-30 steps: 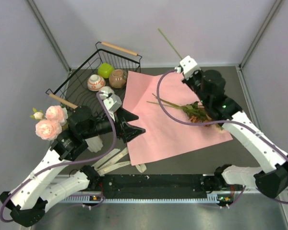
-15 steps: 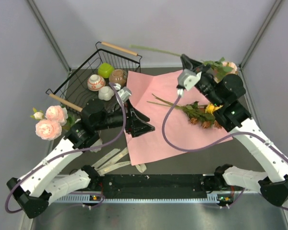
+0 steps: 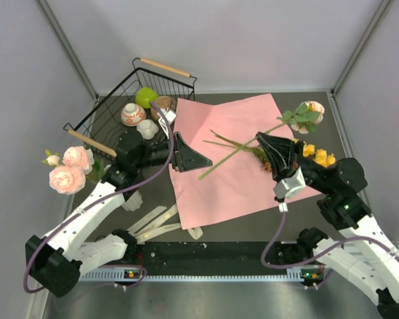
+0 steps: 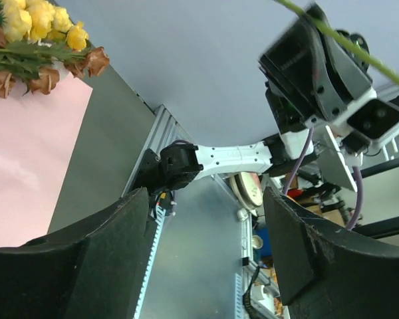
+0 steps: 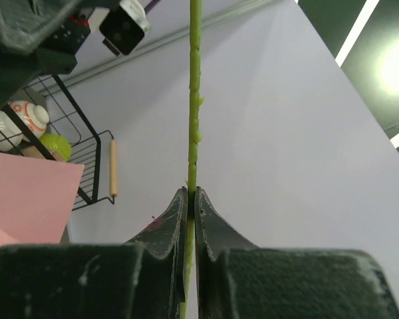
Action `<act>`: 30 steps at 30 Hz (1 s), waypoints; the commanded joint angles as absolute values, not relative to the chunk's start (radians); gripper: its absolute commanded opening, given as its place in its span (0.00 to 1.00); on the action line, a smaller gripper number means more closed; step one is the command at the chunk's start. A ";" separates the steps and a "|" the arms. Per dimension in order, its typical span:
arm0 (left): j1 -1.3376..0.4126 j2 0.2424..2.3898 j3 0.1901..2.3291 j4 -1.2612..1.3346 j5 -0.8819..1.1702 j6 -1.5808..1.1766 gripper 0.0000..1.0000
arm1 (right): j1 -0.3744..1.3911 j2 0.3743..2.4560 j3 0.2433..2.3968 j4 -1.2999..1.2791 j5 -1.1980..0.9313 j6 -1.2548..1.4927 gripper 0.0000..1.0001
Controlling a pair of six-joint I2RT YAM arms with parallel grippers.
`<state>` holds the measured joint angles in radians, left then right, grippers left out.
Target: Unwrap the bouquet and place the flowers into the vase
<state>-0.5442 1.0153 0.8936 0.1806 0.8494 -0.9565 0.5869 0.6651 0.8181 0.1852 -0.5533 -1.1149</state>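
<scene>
Stem (image 3: 226, 161) sits clamped in the right hand (image 5: 191, 193) above the pink paper (image 3: 213, 196); left hand (image 4: 205, 194) gapes.

A robot test booth in a lab. Plain grey panel walls (image 3: 239, 40) joined by metal corner posts (image 3: 70, 50) close in the dark table (image 3: 266, 219) on three sides. A slotted metal rail (image 3: 213, 274) runs along its near edge. Beyond the left claw (image 4: 203, 199), past the table edge, lies a clutter of cables and gear (image 4: 266, 239). High above the right claw (image 5: 191, 193) glow ceiling strip lights (image 5: 359, 30)
</scene>
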 commanded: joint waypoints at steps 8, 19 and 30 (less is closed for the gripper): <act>-0.498 1.249 0.957 0.662 1.060 -1.391 0.78 | 0.597 0.554 0.834 -0.176 -0.885 -1.190 0.00; -0.690 1.443 0.942 1.023 0.959 -1.710 0.72 | 0.634 0.560 0.856 -0.293 -0.922 -1.233 0.00; -0.816 1.608 0.971 1.100 0.956 -1.896 0.66 | 0.675 0.566 0.870 -0.350 -0.904 -1.281 0.00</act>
<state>-0.7971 1.5978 0.9436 1.0229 0.9749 -1.8389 0.6525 0.5659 0.8207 -0.3355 -0.8734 -1.2453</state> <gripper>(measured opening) 0.666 0.017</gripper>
